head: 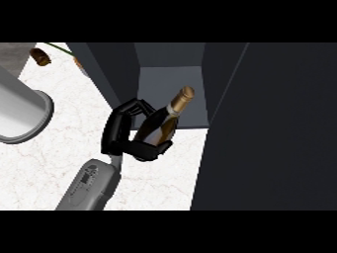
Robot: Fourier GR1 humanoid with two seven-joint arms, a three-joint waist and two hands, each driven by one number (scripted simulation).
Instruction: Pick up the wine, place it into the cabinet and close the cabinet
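Nearest us, one grey forearm comes up over the white worktop [47, 163]; we cannot tell which arm. We log it as the left hand [127, 133], fingers [120, 118] curled round the wine [163, 123]. Pickup done: bottle lifted, tilted, neck toward the cabinet [171, 74] opening just beyond. Placing inside and closing the door [273, 123] are both left.

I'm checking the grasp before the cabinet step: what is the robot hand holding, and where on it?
The robot hand holds the wine bottle around its lower body.
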